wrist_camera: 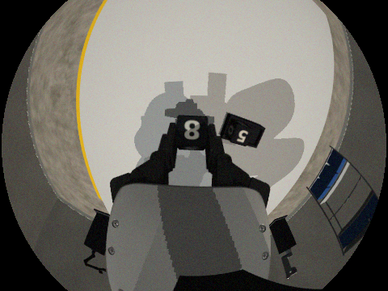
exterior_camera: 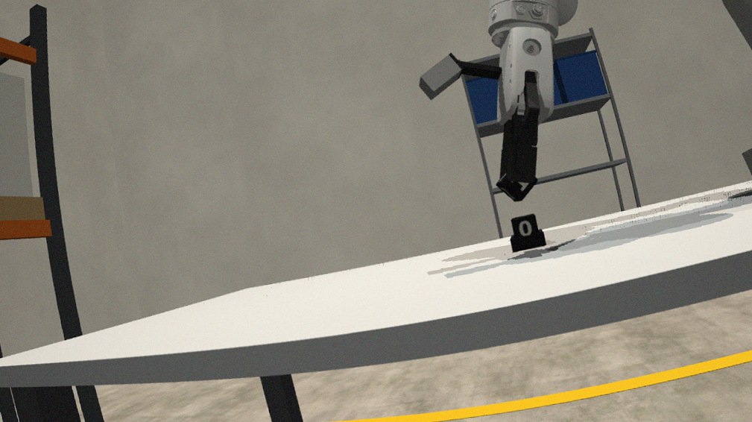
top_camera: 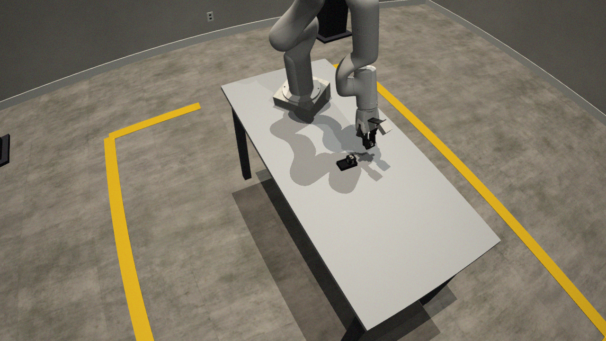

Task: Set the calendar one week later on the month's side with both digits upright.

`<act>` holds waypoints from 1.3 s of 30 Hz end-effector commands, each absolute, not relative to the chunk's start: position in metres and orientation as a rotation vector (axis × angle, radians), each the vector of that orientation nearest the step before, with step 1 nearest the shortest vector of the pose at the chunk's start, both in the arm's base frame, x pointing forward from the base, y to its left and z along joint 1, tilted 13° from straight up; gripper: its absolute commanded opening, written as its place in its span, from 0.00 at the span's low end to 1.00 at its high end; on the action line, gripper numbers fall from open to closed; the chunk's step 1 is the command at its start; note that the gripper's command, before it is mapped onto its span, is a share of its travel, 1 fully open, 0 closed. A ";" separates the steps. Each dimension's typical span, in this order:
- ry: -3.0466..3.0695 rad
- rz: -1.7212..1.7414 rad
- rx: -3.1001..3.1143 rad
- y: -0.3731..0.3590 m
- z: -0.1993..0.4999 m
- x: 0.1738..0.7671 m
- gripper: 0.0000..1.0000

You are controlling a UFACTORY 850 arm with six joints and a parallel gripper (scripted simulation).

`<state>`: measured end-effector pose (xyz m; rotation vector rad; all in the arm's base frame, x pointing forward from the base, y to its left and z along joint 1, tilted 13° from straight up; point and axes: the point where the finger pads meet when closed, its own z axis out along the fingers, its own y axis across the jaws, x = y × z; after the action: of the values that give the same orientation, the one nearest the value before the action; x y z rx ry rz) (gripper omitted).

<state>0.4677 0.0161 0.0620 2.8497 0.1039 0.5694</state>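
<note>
Grey concrete floor with yellow tape lines surrounds a white table (top_camera: pixel 381 237), whose far end carries the arm's base plate (top_camera: pixel 324 86); a blue shelf rack (exterior_camera: pixel 607 105) stands behind it in the exterior view. Near the middle of the top view, the gripper (top_camera: pixel 369 143) hangs tilted over the table, its jaws pinching a small black cube (wrist_camera: pixel 191 132) by two opposite side faces, so that a white 8 faces the wrist camera at the centre of that frame. Just below and to the left of it in the top view sits the dark tray (top_camera: pixel 343 165), flat on the table, with the second cube (top_camera: pixel 351 159) standing in its right half; that cube shows a 5 on top and a 0 toward the exterior camera. The held cube is lifted well off the table, apart from the tray, as the exterior view shows, while the tray's left slot looks open. Both cubes seem stiff, light and smooth-faced, so they would likely keep their shape under a firm squeeze but could slip or twist if held near an edge; a grasp on flat, opposite faces, centred, looks soundest. Setting one down probably needs the bottom face level, since a tilted release could tip it against its neighbour or the tray's low wall.
</note>
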 end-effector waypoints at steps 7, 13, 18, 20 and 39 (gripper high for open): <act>0.086 0.389 2.905 0.027 0.064 0.472 0.29; 0.086 0.388 2.906 0.028 0.065 0.474 0.29; 0.085 0.387 2.905 0.027 0.065 0.474 0.29; 0.085 0.386 2.904 0.027 0.065 0.475 0.29; 0.063 0.283 2.863 0.015 0.067 0.480 0.29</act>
<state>0.4780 0.0187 0.0658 2.8777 0.0725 0.3456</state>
